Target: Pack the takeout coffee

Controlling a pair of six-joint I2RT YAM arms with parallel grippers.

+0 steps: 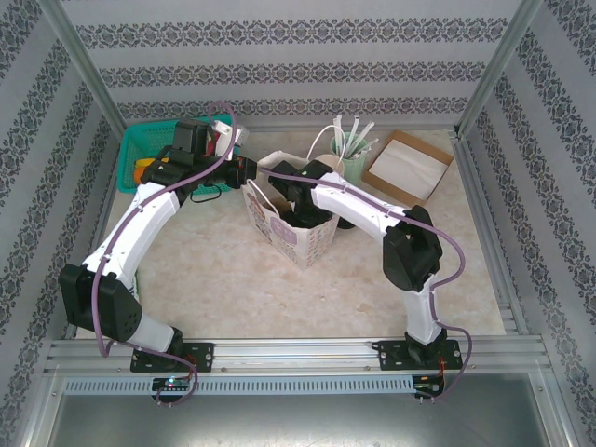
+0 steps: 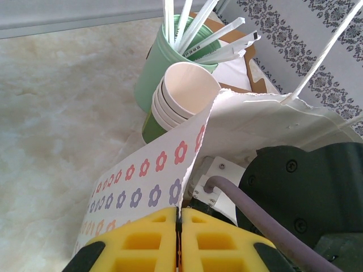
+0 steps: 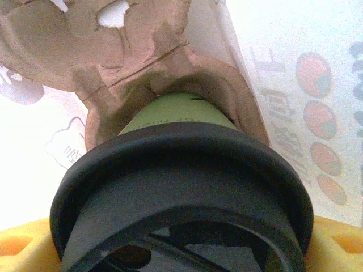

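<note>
— Black lid of the takeout coffee sits nearest you in the right wrist view, its lower edge cut off.
— And your right claw?
— Spread wide, gripping that lid between yellow pads that barely show at the corners. The coffee's base is hidden in a cardboard carrier inside the bag.
— Left claw?
— Pressed together, pinching the bag's rim.
</note>
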